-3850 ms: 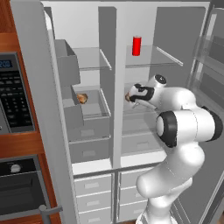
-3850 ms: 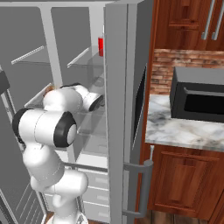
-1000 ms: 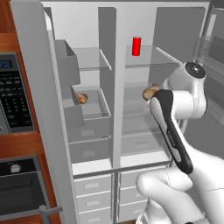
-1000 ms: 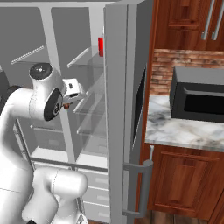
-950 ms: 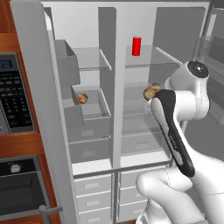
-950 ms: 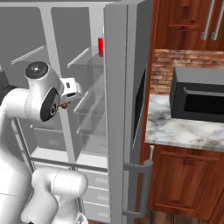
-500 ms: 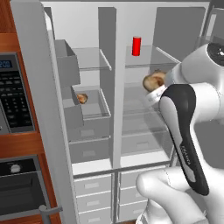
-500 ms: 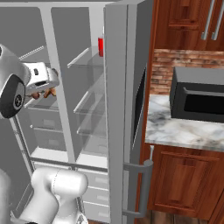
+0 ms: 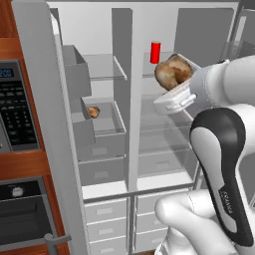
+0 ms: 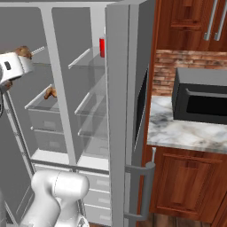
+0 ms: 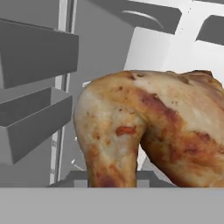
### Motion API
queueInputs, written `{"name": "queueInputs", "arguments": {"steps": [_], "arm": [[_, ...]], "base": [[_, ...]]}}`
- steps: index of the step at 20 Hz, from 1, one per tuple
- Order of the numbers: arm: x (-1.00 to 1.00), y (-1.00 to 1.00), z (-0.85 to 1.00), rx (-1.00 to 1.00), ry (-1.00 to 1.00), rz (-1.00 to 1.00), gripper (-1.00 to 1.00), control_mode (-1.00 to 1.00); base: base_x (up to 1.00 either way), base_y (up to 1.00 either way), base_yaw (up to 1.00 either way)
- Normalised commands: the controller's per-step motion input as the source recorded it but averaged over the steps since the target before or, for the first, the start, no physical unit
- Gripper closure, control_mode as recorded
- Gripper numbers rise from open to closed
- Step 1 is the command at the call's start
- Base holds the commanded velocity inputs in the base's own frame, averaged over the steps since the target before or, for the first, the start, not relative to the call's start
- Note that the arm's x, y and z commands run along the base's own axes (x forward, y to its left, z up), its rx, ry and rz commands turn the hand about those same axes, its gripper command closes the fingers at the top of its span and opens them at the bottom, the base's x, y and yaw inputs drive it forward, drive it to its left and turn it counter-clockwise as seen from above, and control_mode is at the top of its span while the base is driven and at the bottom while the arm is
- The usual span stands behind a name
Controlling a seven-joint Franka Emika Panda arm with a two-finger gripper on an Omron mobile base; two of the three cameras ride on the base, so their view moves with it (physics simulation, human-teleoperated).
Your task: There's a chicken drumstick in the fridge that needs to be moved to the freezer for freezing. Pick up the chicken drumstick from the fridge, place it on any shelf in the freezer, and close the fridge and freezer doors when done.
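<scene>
The chicken drumstick [image 9: 172, 72], lumpy and golden-brown, hangs in the air in front of the fridge's [image 9: 164, 124] upper shelves, just right of the centre divider. My gripper [image 9: 173, 82] is shut on it from below. From the right base view the chicken drumstick [image 10: 22, 52] sits atop the white hand at the far left. Seen from the hand, the chicken drumstick [image 11: 148, 131] hides the fingertips. The freezer [image 9: 99, 124] is the left section, with a glass shelf [image 9: 102, 67]. Both doors stand open: the plain one [image 9: 45, 124] and the one with the dark panel [image 10: 133, 111].
A red can [image 9: 155, 52] stands on the fridge's top shelf. A small orange-brown lump [image 9: 93, 111] lies in a grey freezer drawer. Grey bins [image 11: 35, 118] line the freezer's left side. A wall oven [image 9: 15, 114] is at left, a microwave [image 10: 199, 95] on a marble counter [image 10: 177, 131] at right.
My gripper has lifted the drumstick and drawn it out of the fridge section, up and toward the centre divider. The can and the orange-brown lump have not moved.
</scene>
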Motion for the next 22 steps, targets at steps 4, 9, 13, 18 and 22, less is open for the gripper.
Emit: {"name": "queueInputs", "arguments": {"steps": [4, 9, 13, 18, 22], "arm": [[0.06, 0.31, 0.00, 0.20, -0.30, 0.11, 1.00, -1.00], [0.31, 0.59, 0.03, 0.05, -0.02, 0.02, 1.00, -1.00], [0.52, 0.26, 0.09, 0.00, 0.03, 0.00, 1.00, -1.00], [0.51, 0.01, 0.00, 0.00, 0.04, 0.00, 1.00, -1.00], [0.46, 0.29, 0.00, -0.03, 0.01, 0.00, 1.00, -1.00]], "base": [[0.00, 0.00, 0.00], [0.00, 0.00, 0.00], [0.00, 0.00, 0.00], [0.00, 0.00, 0.00], [0.00, 0.00, 0.00]]}}
